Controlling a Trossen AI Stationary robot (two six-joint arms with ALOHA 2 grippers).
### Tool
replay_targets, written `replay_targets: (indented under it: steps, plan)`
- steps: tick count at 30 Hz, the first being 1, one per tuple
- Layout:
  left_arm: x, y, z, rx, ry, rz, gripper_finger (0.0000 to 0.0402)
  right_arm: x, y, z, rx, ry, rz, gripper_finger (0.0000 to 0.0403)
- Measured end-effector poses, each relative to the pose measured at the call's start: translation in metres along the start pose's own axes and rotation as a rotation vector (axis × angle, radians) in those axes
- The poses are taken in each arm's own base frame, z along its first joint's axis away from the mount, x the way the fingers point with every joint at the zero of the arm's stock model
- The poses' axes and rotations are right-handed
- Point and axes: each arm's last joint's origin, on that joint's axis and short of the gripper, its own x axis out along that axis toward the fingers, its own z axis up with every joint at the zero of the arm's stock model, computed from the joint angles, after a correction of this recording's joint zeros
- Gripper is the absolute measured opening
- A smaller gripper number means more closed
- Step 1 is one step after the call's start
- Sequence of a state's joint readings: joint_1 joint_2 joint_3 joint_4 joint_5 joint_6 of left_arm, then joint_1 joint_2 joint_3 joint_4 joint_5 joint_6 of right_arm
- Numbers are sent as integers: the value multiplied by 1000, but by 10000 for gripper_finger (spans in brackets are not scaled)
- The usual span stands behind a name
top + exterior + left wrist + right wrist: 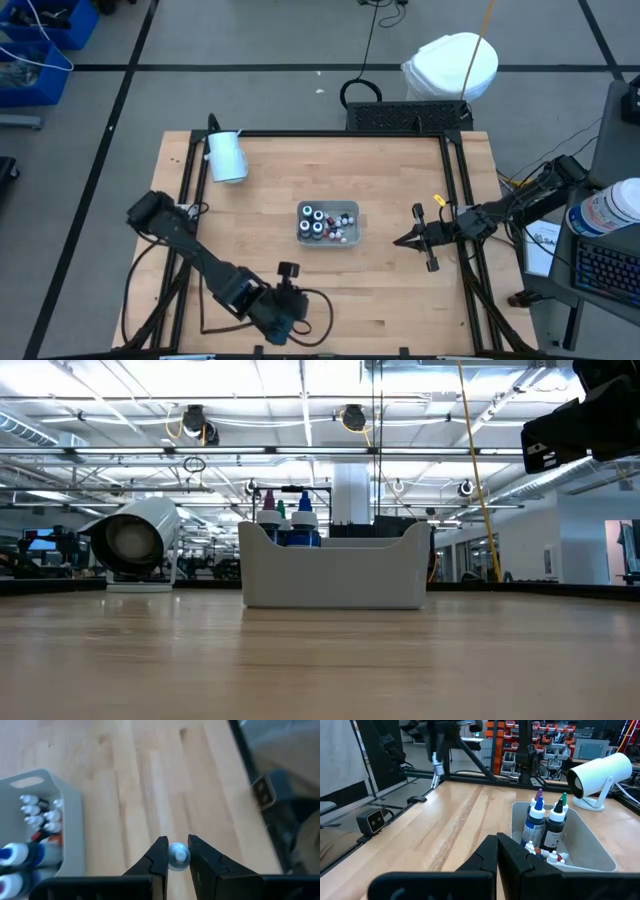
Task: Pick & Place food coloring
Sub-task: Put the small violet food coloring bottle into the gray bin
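Observation:
The food coloring bottles (pixel 318 222) stand in a pale grey tray (pixel 352 240) at the table's middle, with tiny white and red pieces (pixel 546 854) beside them. The low view shows the bottles' tips (pixel 303 512) above the tray wall (pixel 333 575). My left gripper (pixel 177 842) is over bare wood near the table's near edge (pixel 288 270). It is shut on one small pale bottle. My right gripper (pixel 497 845) hovers shut to the tray's right (pixel 405 240), pointing toward the tray. My left gripper pinches the small pale bottle between its two fingers (pixel 161 854), coming from above and pointing down. In the right wrist view the bottle (pixel 438 769) hangs at the fingertips, lifted clear of the table.
A large white cylinder (pixel 226 156) lies on its side on a stand near the far left corner. A black frame (pixel 455 190) runs along the table's edges. Bare wood lies between the tray and the near edge.

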State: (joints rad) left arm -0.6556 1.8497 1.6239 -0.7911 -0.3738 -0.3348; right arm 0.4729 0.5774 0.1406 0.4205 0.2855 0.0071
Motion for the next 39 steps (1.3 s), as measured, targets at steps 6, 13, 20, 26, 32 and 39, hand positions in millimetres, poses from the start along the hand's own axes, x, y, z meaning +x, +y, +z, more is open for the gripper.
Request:
replay_targets:
  steps: [6, 13, 20, 26, 32, 39]
  plan:
    - [1, -2, -10, 82, 74, -24, 55, 0, 0, 0, 0, -1, 0, 0]
    - [-13, 5, -22, 101, 69, -30, 55, 0, 0, 0, 0, -1, 0, 0]
    - [-47, 37, -69, -68, -32, -5, 54, 0, 0, 0, 0, -1, 0, 0]
    - [-38, 63, -110, -279, -168, -17, 54, 0, 0, 0, -16, -1, -1, 0]
    - [-2, 86, -112, -373, -103, -88, 54, 0, 0, 0, -38, -1, -7, 0]
    - [27, 101, -62, -217, -53, -76, 54, 0, 0, 0, -63, -1, -6, 0]
